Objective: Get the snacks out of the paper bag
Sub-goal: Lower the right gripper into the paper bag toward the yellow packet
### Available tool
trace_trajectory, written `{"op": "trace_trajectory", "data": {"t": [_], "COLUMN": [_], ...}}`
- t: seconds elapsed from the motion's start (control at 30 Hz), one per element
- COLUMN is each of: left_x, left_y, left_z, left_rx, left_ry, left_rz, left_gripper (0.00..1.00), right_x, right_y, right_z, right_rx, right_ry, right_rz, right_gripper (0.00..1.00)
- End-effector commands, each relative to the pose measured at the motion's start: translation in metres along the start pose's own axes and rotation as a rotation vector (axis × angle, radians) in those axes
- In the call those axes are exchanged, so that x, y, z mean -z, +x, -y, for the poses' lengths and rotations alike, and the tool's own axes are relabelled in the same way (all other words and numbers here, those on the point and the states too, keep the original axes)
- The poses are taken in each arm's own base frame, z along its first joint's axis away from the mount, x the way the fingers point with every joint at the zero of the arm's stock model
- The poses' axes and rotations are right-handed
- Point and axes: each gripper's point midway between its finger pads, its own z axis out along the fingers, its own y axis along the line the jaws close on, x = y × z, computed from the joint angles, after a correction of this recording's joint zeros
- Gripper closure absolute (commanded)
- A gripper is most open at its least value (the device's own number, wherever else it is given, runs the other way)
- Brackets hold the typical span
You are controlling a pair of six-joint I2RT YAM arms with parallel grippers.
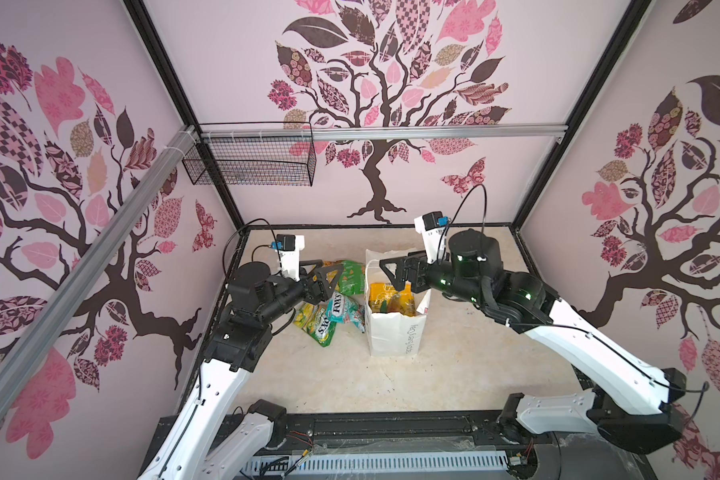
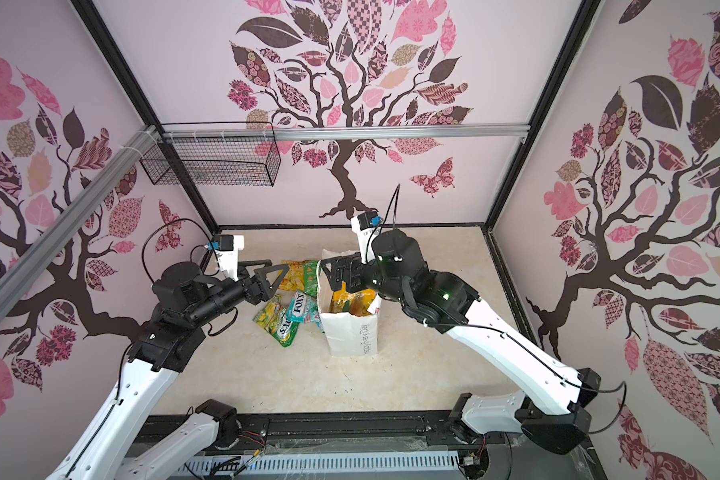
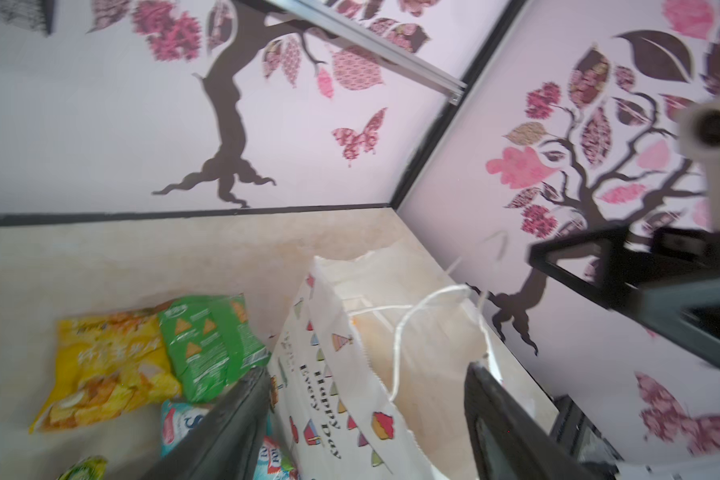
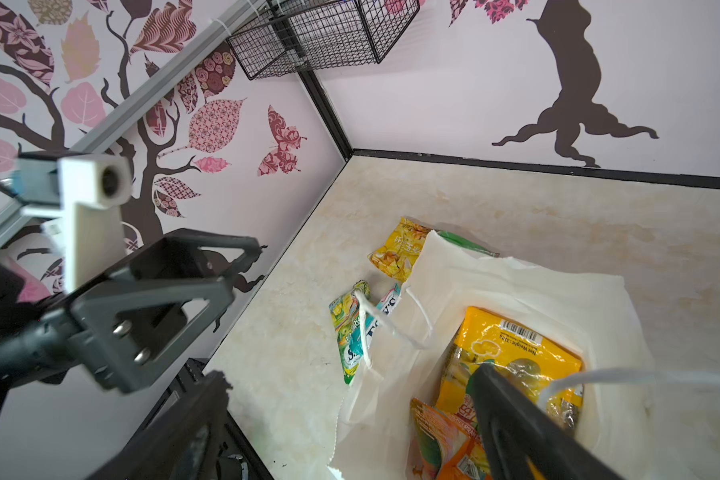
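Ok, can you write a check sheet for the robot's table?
Surface: beige table, few dark specks.
Job's things: paper bag upright, open; four snacks lie beside it, two packets seen inside.
Clutter: nothing seen.
Grippers: left gripper open, beside the bag; right gripper open, over the bag's mouth.
Cables: black cables loop above both wrists.
Surroundings: tree-patterned walls; wire basket hung on the back rail.

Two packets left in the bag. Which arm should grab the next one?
Right: the right hand hangs open over the paper bag's mouth, fingers still well above the yellow packet inside. The left hand is beside the bag, over unloaded snacks.
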Motion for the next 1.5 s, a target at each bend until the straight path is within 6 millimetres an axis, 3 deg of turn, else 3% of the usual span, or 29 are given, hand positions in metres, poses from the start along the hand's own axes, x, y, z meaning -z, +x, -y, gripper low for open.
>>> {"op": "trace_trajectory", "data": {"t": [0.0,0.27,0.47,0.7,1.13,1.47], "left_x": [0.015,0.033,0.028,0.034,0.033,0.031], "left_y": [-0.01,-0.003,0.013,0.008,0.007,0.006], "left_z": [0.054,0.108,0.105,0.098,0.089,0.089], "left_rx": [-0.231,-0.39,-0.451,-0.458,-0.452,-0.444], "left_ry": [0.174,0.334,0.295,0.243,0.188,0.189], "left_rz": [-0.015,-0.056,-0.131,-0.103,-0.103,-0.1], "left_gripper": [0.23,0.2,0.19,0.01,0.01,0.01], "right_x": [-0.01,-0.05,-0.08,-0.104,-0.118,-0.119], "right_y": [-0.003,-0.018,-0.009,0.025,0.098,0.135], "right_z": [0.013,0.031,0.051,0.076,0.088,0.1], "right_rx": [-0.036,0.005,0.04,0.072,0.037,0.029], "right_ry": [0.028,0.138,0.227,0.299,0.254,0.263], "right_rz": [-0.091,-0.164,-0.225,-0.328,-0.545,-0.642], "right_gripper": [0.11,0.2,0.3,0.44,0.66,0.67]}}
